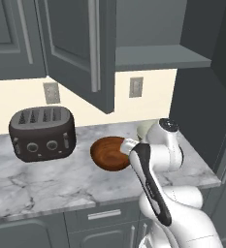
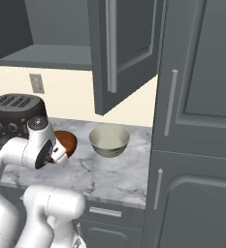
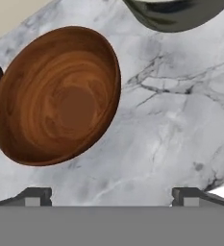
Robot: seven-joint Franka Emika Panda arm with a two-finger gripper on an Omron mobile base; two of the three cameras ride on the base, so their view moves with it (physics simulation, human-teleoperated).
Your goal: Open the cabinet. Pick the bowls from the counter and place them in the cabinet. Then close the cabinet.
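Nearest, in the hand view, the gripper is seen with its two dark tips set wide apart and nothing between them, poised over bare marble. Just beyond the tips the wooden bowl is shown from above, its ringed grain visible and its hollow empty. At the top edge of that view only the dark underside of the pale bowl is caught. The pale bowl's cream inside is revealed in the right base view, likewise empty, while in the left base view it is mostly hidden behind the arm. The two bowls are placed near each other on the counter, not touching. A black four-slot toaster is shown whole in the left base view, standing close by to the left of the wooden bowl. Above, the cabinet is seen with its door swung open and its grey shelf bare. Behind, a cream wall with outlets is visible.
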